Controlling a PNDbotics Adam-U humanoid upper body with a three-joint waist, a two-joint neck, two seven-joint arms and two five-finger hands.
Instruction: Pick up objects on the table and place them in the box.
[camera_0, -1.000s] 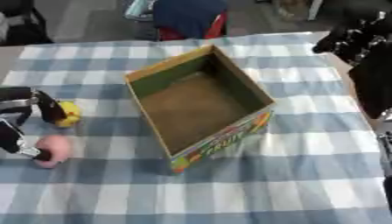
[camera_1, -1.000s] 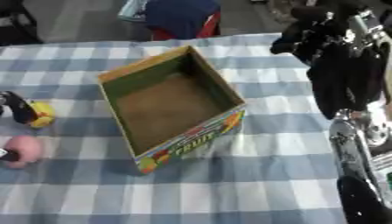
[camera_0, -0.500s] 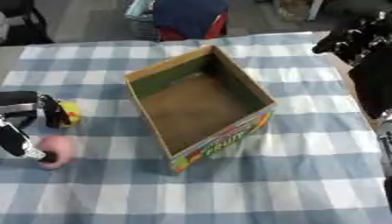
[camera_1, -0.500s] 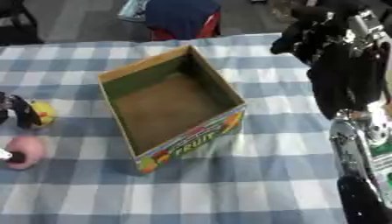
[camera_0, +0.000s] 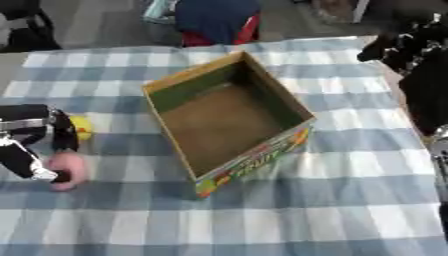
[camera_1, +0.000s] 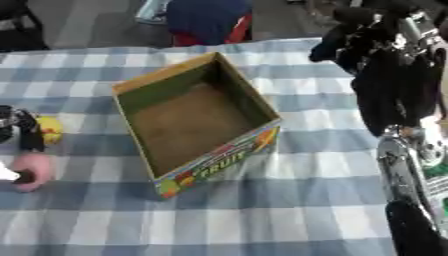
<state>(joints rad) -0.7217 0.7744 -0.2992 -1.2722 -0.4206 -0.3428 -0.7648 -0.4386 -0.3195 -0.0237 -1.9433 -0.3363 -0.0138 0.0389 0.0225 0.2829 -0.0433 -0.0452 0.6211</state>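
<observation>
Curling round soft pink object (camera_0: 68, 165): left hand (camera_0: 39, 142), beside yellow object (camera_0: 81, 127).

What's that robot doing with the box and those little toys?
The robot is tidying things into the cardboard box, which looks empty. Its left hand is at the table's left edge, fingers curled around a pink object, with a yellow object just beside it. Its right hand is raised at the far right, holding nothing.
</observation>
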